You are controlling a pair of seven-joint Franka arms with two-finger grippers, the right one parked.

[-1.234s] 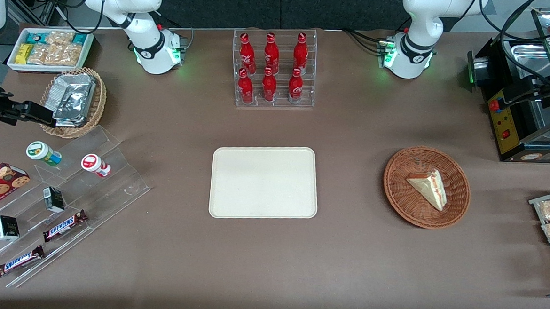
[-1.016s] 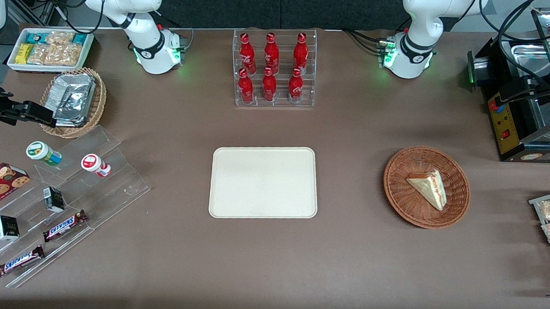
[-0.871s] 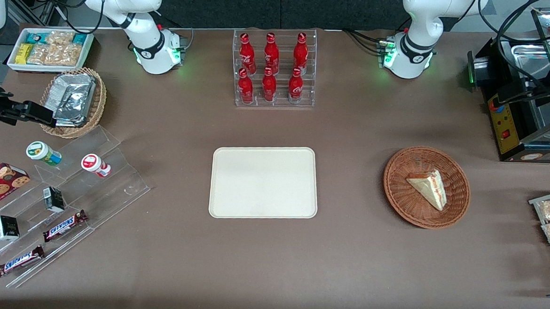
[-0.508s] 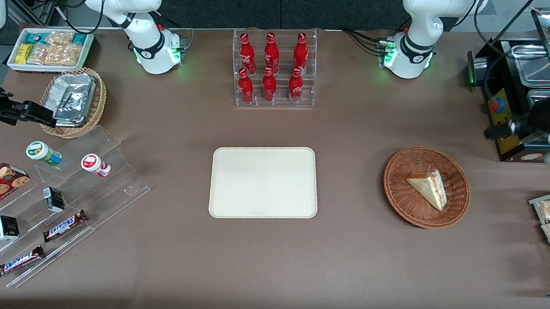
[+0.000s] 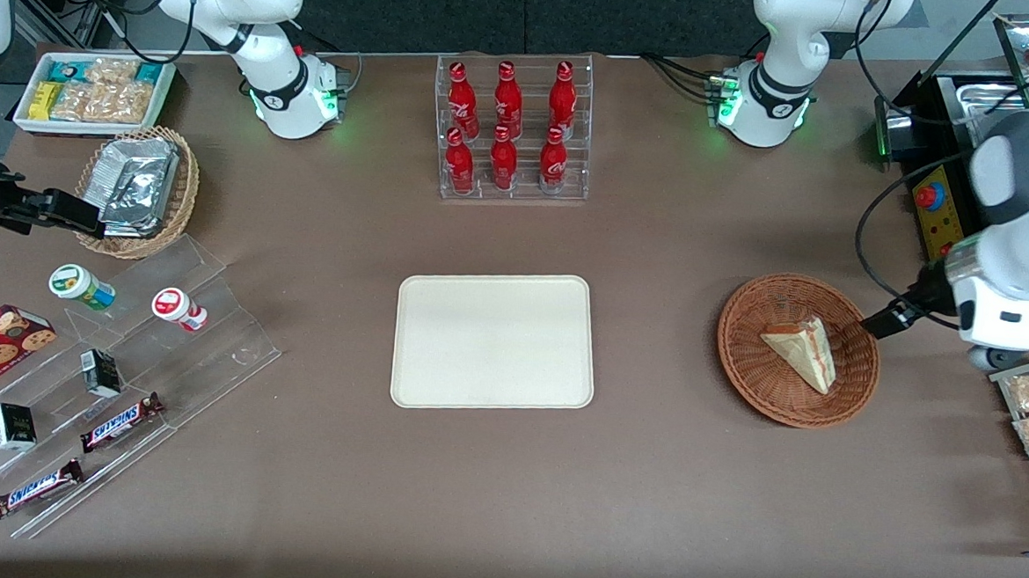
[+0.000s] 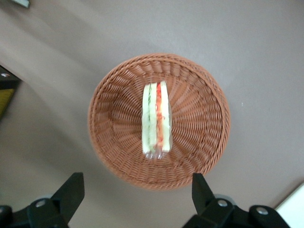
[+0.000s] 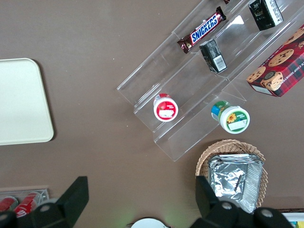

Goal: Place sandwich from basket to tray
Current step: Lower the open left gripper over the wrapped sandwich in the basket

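Nothing moved yet: sandwich (image 5: 800, 351) sits in the basket (image 5: 743, 371), at three o'clock from the bare tray (image 5: 494, 341); end effector (image 6: 134, 199), released, hovers above.

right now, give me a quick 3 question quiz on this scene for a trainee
1. True or false: the sandwich lies in the basket.
2. What is on the tray? A) the sandwich B) a bottle C) nothing
3. Fill in: in the left wrist view the gripper is above the table beside the basket with its fingers ____.

Key
1. True; it rests near the basket's middle.
2. C.
3. Open; the fingers stand wide apart and hold nothing.
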